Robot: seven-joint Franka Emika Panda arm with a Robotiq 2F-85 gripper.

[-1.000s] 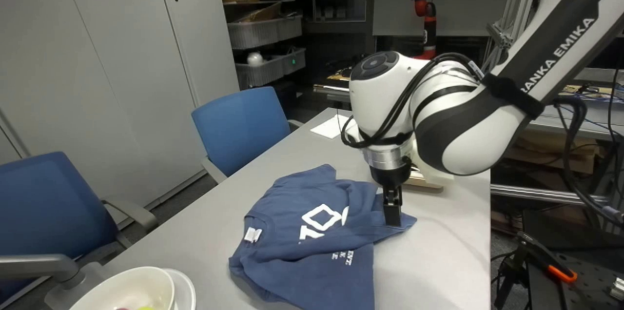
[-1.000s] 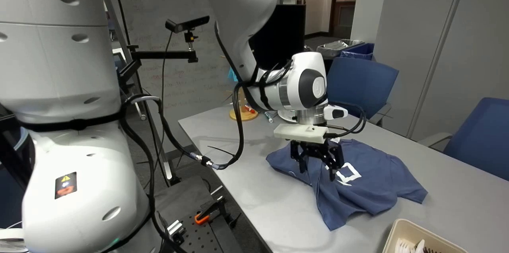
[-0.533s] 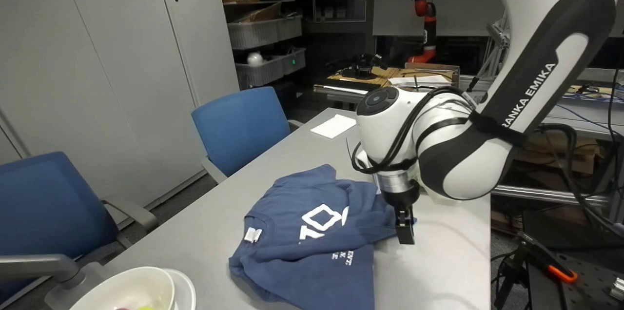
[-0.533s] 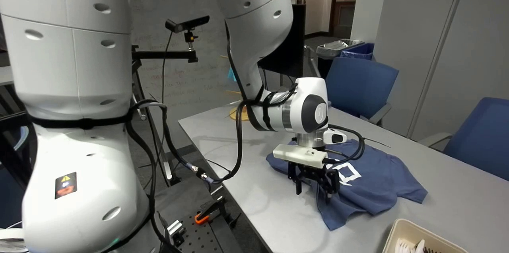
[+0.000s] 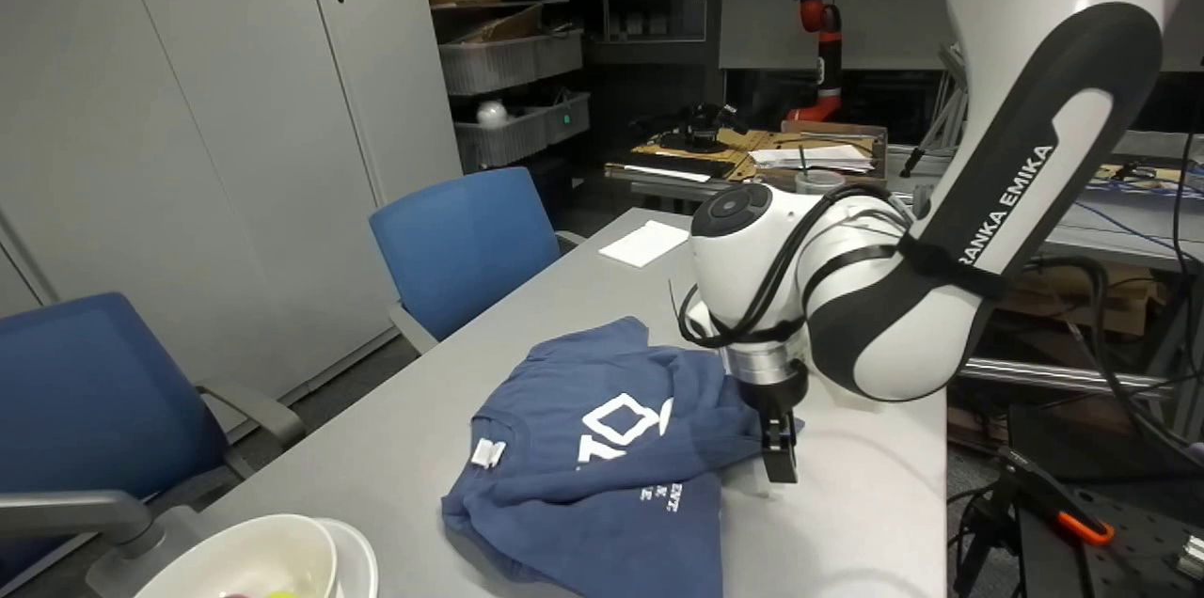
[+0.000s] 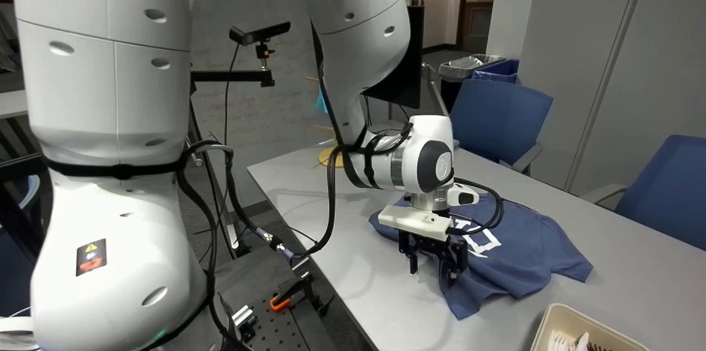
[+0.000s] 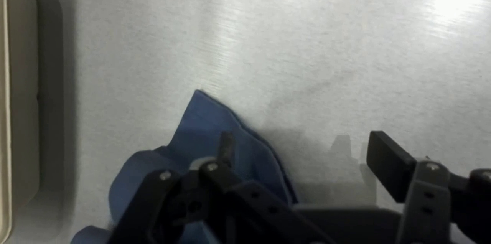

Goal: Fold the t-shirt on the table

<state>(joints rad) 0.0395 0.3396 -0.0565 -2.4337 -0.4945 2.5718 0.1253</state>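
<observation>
The blue t-shirt lies rumpled on the light grey table in both exterior views (image 5: 555,462) (image 6: 524,251). White print and the collar tag show face up, and part of it is folded across itself. My gripper (image 5: 780,474) points down by the shirt's edge on the robot's side, low above the table; it also shows in an exterior view (image 6: 433,274). In the wrist view the gripper (image 7: 301,155) is wide open and empty. One finger is over a shirt corner (image 7: 205,117), the other over bare table. Whether the fingers touch the cloth I cannot tell.
A beige tray with cutlery (image 6: 551,315) stands near the shirt; its side shows in the wrist view (image 7: 23,94). A white bowl (image 5: 235,551) on a plate (image 5: 357,560) stands at the near table end. White paper (image 5: 644,243) lies at the far end. Blue chairs (image 5: 470,241) line one side.
My gripper has come down and moved from over the shirt toward the table edge on the robot's side, slowing in the last half second. The shirt has not visibly moved.
</observation>
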